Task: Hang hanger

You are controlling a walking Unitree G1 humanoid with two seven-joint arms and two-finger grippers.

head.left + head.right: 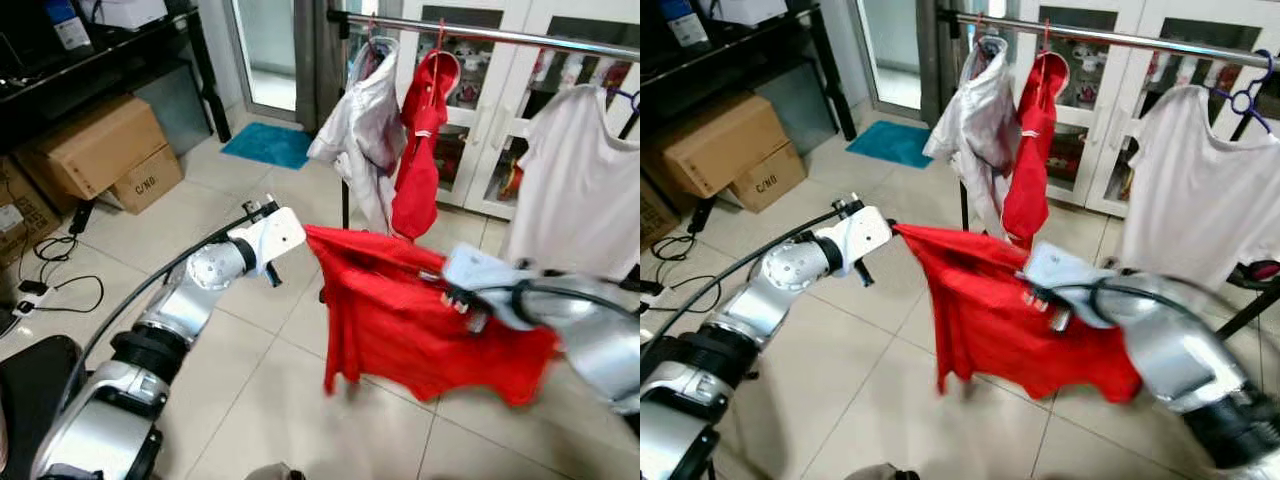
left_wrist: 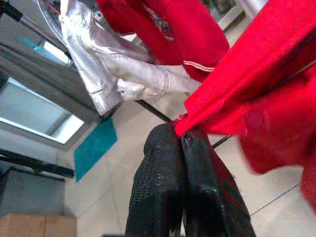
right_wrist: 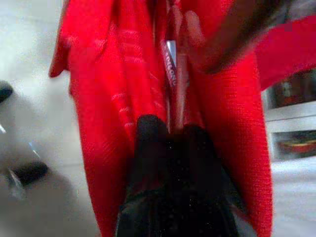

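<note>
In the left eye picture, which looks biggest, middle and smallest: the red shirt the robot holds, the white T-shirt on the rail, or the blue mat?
1. Red shirt, though nearest the camera
2. White T-shirt
3. Blue mat

Both arms hold a red shirt (image 1: 1010,320) up between them; far behind, a rail (image 1: 1110,35) carries hung clothes (image 1: 1015,150).

Red shirt (image 1: 400,320) centre frame; silver jacket (image 1: 362,130), red top (image 1: 420,150), white tee (image 1: 575,180) upper right; teal mat (image 1: 268,145) top.
</note>
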